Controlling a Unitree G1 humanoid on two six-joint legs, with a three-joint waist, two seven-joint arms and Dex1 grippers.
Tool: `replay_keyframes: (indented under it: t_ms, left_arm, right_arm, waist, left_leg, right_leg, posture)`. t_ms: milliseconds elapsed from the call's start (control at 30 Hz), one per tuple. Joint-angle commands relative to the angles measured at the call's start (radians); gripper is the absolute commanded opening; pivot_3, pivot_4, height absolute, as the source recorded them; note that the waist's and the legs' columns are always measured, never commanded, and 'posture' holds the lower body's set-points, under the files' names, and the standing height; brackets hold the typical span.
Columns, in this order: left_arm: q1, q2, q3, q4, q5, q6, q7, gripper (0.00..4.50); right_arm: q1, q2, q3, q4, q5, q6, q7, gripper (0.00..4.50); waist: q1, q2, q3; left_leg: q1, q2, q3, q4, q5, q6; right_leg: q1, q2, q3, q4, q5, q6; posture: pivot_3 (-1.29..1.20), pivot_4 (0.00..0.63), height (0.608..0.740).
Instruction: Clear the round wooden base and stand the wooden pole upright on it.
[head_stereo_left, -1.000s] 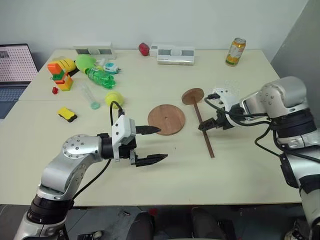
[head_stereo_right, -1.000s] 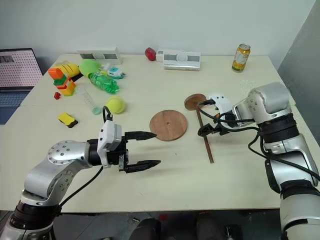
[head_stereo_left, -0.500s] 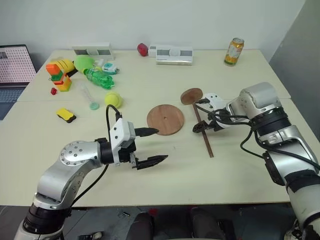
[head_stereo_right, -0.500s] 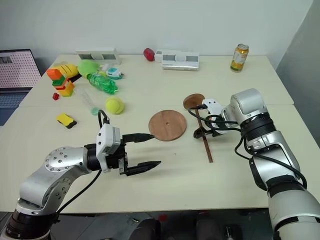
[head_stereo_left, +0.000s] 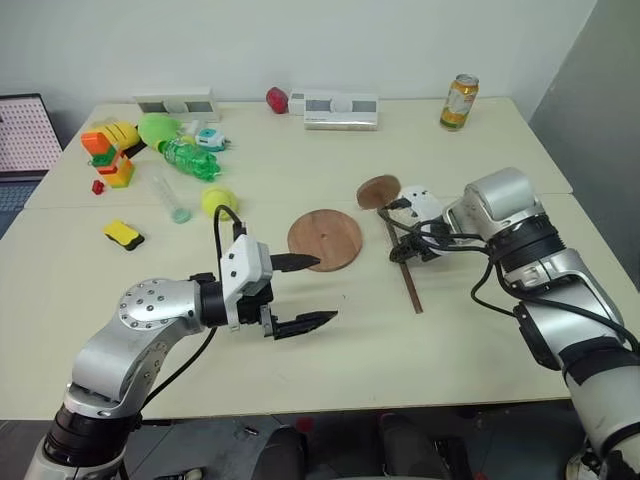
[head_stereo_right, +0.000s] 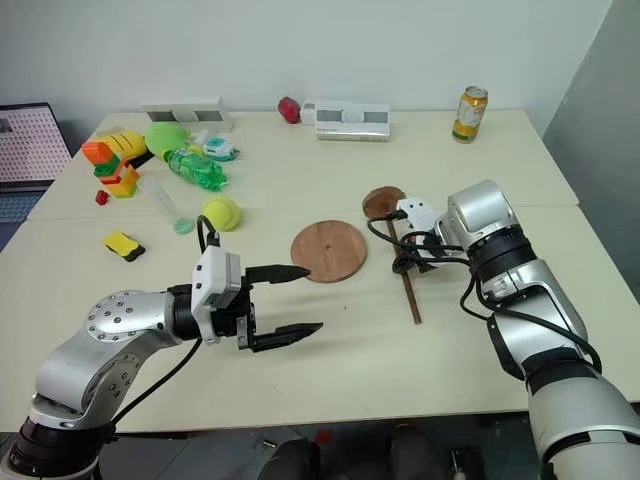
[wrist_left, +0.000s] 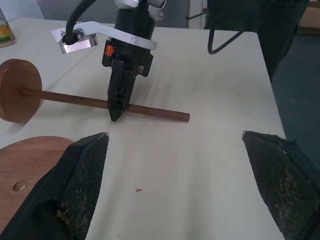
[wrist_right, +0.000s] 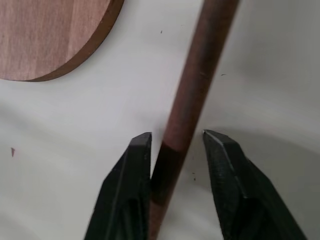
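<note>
Currently left gripper (head_stereo_left: 305, 292) hovers over bare table (head_stereo_left: 330, 380) nearest the robot, jaws wide open, holding nothing. Just past it, round wooden base (head_stereo_left: 325, 239) lies flat with nothing on top. Right of the base, wooden pole (head_stereo_left: 402, 262) lies on the table, disc end far. Right gripper (head_stereo_left: 399, 256) straddles the pole mid-length; right wrist view shows its 2 fingers (wrist_right: 131, 180) narrowly apart, 1 touching the rod, the other with a small gap. Left wrist view adds the pole's full length.
</note>
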Motion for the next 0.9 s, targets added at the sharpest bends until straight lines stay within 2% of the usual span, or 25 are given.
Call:
replay_keyframes:
  t_ms: [33, 100, 433, 467, 533, 600, 667, 767, 900]
  left_arm:
    - [-0.017, 0.003, 0.003, -0.007, -0.008, -0.009, -0.003, 4.50]
    - [-0.004, 0.007, 0.000, 0.002, 0.005, -0.028, -0.014, 4.50]
    - [0.015, 0.016, 0.011, 0.022, 0.016, -0.054, -0.034, 4.50]
    - [0.029, 0.014, 0.018, 0.033, 0.040, -0.086, -0.028, 4.50]
    - [0.074, -0.025, 0.061, 0.053, 0.066, -0.143, 0.027, 4.50]
    - [0.104, -0.060, 0.093, 0.053, 0.069, -0.167, 0.079, 4.50]
    - [0.131, -0.091, 0.118, 0.040, 0.075, -0.159, 0.142, 4.50]
    - [0.186, -0.158, 0.162, -0.002, 0.038, -0.136, 0.237, 4.50]
    - [0.257, -0.243, 0.156, -0.050, 0.074, -0.134, 0.362, 4.50]
  right_arm:
    - [-0.002, 0.013, -0.012, 0.007, -0.010, -0.013, 0.029, 0.54]
    - [0.000, 0.009, 0.003, 0.004, -0.018, -0.026, 0.051, 0.27]
    - [-0.029, 0.013, -0.045, 0.026, -0.037, -0.047, 0.091, 0.26]
    - [-0.043, 0.006, -0.062, 0.003, -0.044, -0.118, 0.098, 0.26]
    - [-0.116, 0.063, -0.264, -0.055, 0.029, -0.202, 0.019, 0.26]
    - [-0.136, 0.123, -0.408, -0.138, 0.083, -0.249, -0.051, 0.26]
    - [-0.082, 0.179, -0.464, -0.280, 0.093, -0.316, -0.111, 0.26]
    - [0.065, 0.246, -0.416, -0.512, 0.040, -0.580, -0.125, 0.26]
    - [0.249, 0.423, -0.395, -0.590, -0.014, -0.877, -0.246, 0.26]
  waist:
    - [0.000, 0.000, 0.000]
    - [0.000, 0.000, 0.000]
    - [0.000, 0.000, 0.000]
    - [0.000, 0.000, 0.000]
    - [-0.003, 0.001, 0.001]
    - [-0.010, 0.003, 0.002]
    - [-0.010, 0.003, 0.002]
    - [-0.001, 0.000, -0.001]
    - [0.006, -0.002, -0.002]
  left_leg:
    - [0.000, 0.000, 0.000, 0.000, 0.000, 0.000]
    - [0.000, 0.000, 0.000, 0.000, 0.000, 0.000]
    - [0.000, 0.000, 0.000, 0.000, 0.000, 0.000]
    - [0.000, 0.000, 0.000, 0.000, 0.000, 0.000]
    - [0.000, 0.000, 0.001, 0.000, 0.000, 0.000]
    - [0.000, 0.000, 0.002, 0.000, 0.000, 0.000]
    - [-0.001, 0.001, 0.002, -0.001, 0.000, 0.000]
    - [-0.001, 0.002, -0.002, -0.002, 0.000, 0.000]
    - [-0.001, 0.002, -0.002, 0.000, 0.000, 0.000]
  right_leg:
    - [0.000, 0.000, 0.000, 0.000, 0.000, 0.000]
    - [0.000, 0.000, 0.000, 0.000, 0.000, 0.000]
    - [0.000, 0.000, 0.000, 0.000, 0.000, 0.000]
    - [0.000, 0.000, 0.000, 0.000, 0.000, 0.000]
    - [-0.001, 0.000, 0.001, 0.000, 0.000, 0.000]
    - [-0.002, 0.000, 0.003, 0.001, 0.000, 0.000]
    - [-0.004, 0.000, 0.002, 0.002, 0.000, 0.000]
    - [-0.002, 0.000, -0.002, 0.001, 0.000, 0.000]
    - [0.000, -0.004, -0.001, 0.000, 0.000, 0.000]
  posture:
    - [0.00, 0.150, 0.740]
    - [0.00, 0.150, 0.740]
    - [0.00, 0.150, 0.740]
    - [0.00, 0.150, 0.740]
    - [0.00, 0.150, 0.740]
    - [0.00, 0.150, 0.740]
    - [0.00, 0.150, 0.740]
    - [0.00, 0.150, 0.740]
    - [0.00, 0.150, 0.740]
